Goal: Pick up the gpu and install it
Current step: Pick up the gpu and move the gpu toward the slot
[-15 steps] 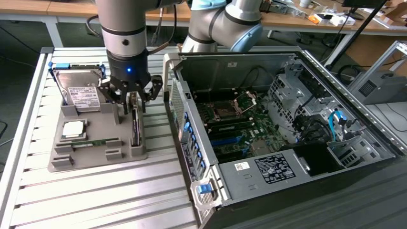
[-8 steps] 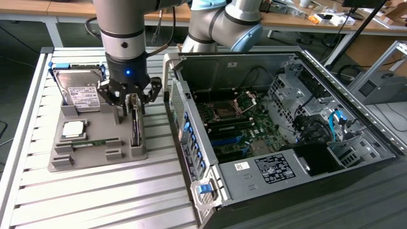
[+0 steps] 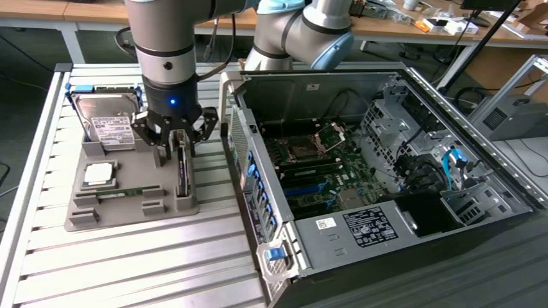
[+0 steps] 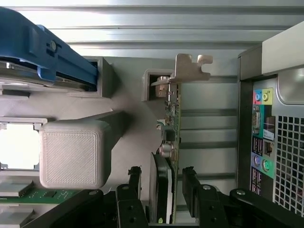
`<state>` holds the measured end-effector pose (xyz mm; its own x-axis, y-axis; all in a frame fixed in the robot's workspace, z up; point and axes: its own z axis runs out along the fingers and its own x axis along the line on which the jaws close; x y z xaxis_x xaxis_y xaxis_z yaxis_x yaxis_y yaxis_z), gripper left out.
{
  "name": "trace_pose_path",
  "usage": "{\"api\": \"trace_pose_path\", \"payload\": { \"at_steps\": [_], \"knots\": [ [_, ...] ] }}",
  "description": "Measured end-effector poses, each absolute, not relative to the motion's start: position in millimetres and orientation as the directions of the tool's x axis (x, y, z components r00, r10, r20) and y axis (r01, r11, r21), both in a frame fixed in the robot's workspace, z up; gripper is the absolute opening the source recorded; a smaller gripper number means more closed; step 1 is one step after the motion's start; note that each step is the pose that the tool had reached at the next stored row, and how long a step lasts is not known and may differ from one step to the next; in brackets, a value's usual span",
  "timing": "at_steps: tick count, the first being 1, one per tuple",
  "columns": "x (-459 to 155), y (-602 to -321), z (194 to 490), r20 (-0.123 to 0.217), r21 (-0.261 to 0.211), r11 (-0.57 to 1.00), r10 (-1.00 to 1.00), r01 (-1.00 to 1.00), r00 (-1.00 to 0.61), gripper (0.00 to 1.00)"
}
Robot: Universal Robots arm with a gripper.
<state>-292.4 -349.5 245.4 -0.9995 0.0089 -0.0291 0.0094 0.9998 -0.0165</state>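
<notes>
A: What sits at the exterior view's left?
B: A slatted metal table [image 3: 128,269] carrying a grey holder [image 3: 128,218]. A hard drive [image 3: 110,125] stands at the holder's far end. A processor chip [image 3: 99,173] lies nearer, and a memory stick [image 3: 128,192] lies flat in front of that.
A: And the gpu [image 3: 182,179]?
B: It stands on edge in the slot along the holder's edge, on the exterior view's right. The wrist view shows its green board and black cooler side by side. Its silver bracket [image 4: 190,69] is at the end away from the arm.
A: The end effector [image 3: 176,154]?
B: It hangs straight over the card, jaws part open. Its fingers [image 4: 189,180] straddle the gpu, one on each face. A slim gap shows on both sides, so nothing is gripped.
A: Further right?
B: The open computer case [image 3: 376,167] lies on its side just beside the holder, motherboard [image 3: 317,167] exposed.
</notes>
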Motion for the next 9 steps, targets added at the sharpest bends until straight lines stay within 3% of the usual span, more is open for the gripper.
{"api": "trace_pose_path", "payload": {
  "at_steps": [9],
  "knots": [
    [-292.4, -349.5, 244.6, -0.029, -0.016, 1.000, 0.009, 0.009, -1.000, 0.48]
  ]
}}
